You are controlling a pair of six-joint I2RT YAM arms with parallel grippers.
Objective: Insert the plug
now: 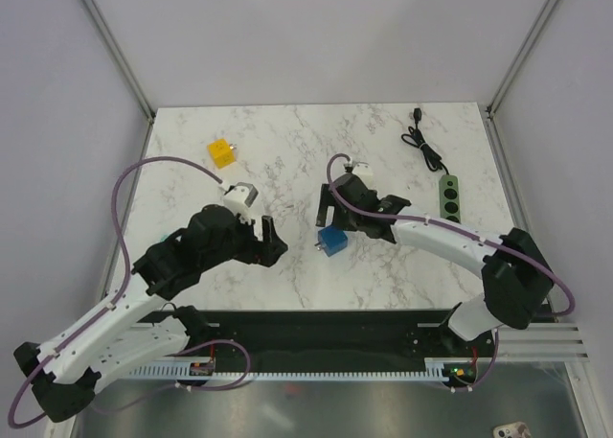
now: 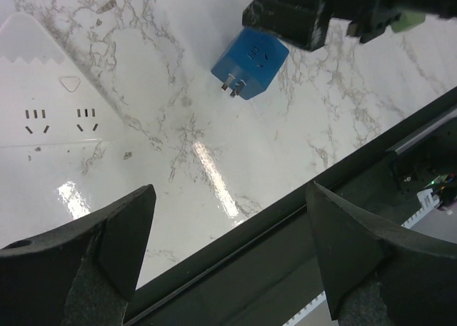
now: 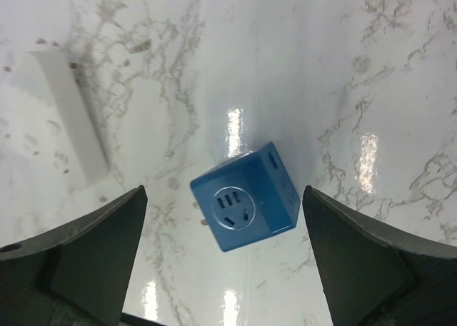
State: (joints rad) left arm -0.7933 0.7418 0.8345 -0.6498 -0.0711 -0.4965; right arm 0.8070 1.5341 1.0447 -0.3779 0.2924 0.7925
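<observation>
The plug is a blue cube adapter (image 1: 332, 240) lying on the marble table (image 1: 287, 141); its two metal prongs show in the left wrist view (image 2: 250, 62). In the right wrist view its socket face (image 3: 246, 197) points up at the camera. My right gripper (image 3: 224, 190) hangs open just above it, a finger on each side and neither touching. A white power strip (image 2: 43, 105) with socket holes lies flat nearby (image 3: 61, 126); I cannot make it out in the top view. My left gripper (image 2: 230, 190) (image 1: 271, 239) is open and empty, over the table, left of the cube.
A yellow cube adapter (image 1: 221, 152) sits at the back left. A green power strip (image 1: 449, 195) with a coiled black cable (image 1: 422, 141) lies at the back right. The black rail (image 2: 300, 226) runs along the table's near edge.
</observation>
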